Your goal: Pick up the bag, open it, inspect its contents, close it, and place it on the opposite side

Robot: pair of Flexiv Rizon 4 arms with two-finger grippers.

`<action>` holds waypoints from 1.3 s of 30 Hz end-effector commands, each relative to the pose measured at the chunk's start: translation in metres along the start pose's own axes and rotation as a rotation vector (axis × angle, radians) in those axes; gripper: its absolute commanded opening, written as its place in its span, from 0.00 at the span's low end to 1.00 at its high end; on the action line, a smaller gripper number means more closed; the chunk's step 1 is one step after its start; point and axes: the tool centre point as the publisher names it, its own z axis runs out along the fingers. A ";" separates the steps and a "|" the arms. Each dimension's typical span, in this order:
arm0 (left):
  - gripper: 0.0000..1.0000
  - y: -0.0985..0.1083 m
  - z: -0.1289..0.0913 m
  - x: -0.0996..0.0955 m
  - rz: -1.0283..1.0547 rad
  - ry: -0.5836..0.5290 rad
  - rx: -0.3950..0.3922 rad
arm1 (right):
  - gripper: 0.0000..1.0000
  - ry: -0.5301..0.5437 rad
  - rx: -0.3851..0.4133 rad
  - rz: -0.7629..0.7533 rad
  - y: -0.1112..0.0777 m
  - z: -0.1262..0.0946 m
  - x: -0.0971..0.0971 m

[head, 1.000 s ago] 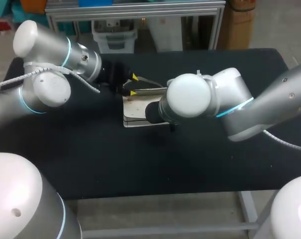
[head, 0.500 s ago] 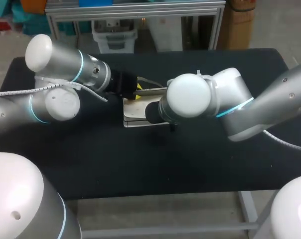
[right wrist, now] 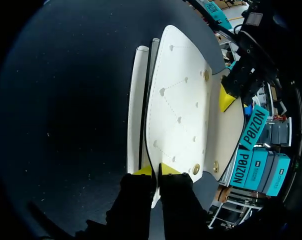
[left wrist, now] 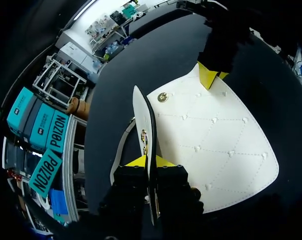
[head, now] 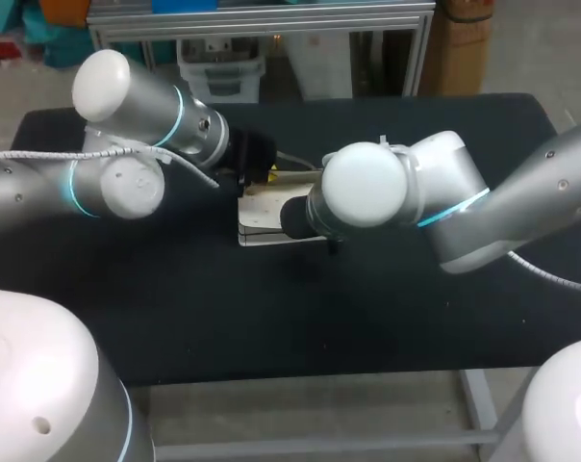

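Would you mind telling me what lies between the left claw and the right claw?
Only the bag, its white quilted face and gold snap, spans from the left claw to the right claw; the left wrist view shows it.

Bag (left wrist: 211, 145): is showing a smooth white leather-like skin with a faint sheen, quilted in stitched diamonds.
Studs (left wrist: 162, 97) on the bag: are gleaming as polished gold-toned metal.
Bench (head: 271, 308): is presenting a matt black top, finely flecked.
Left arm (head: 141, 106), right arm (head: 521, 192): are wearing satin grey shells with glossy white caps.
Left gripper (left wrist: 150, 162), fingertips (left wrist: 135, 162): are looking matt yellow, plastic or rubber, not telling which.
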 end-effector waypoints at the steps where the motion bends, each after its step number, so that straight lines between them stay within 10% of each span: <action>1: 0.00 -0.001 0.003 -0.002 -0.007 0.018 -0.017 | 0.00 -0.004 0.001 0.001 0.000 0.004 0.004; 36: 0.00 -0.002 -0.027 -0.050 -0.284 0.371 0.087 | 0.00 -0.006 -0.004 -0.003 0.000 0.000 0.002; 38: 0.00 -0.005 -0.030 -0.048 -0.274 0.355 0.079 | 0.78 -0.005 -0.024 -0.004 0.000 -0.006 -0.002; 39: 0.00 -0.006 -0.031 -0.048 -0.273 0.354 0.080 | 1.00 0.000 -0.038 -0.006 0.000 -0.010 -0.004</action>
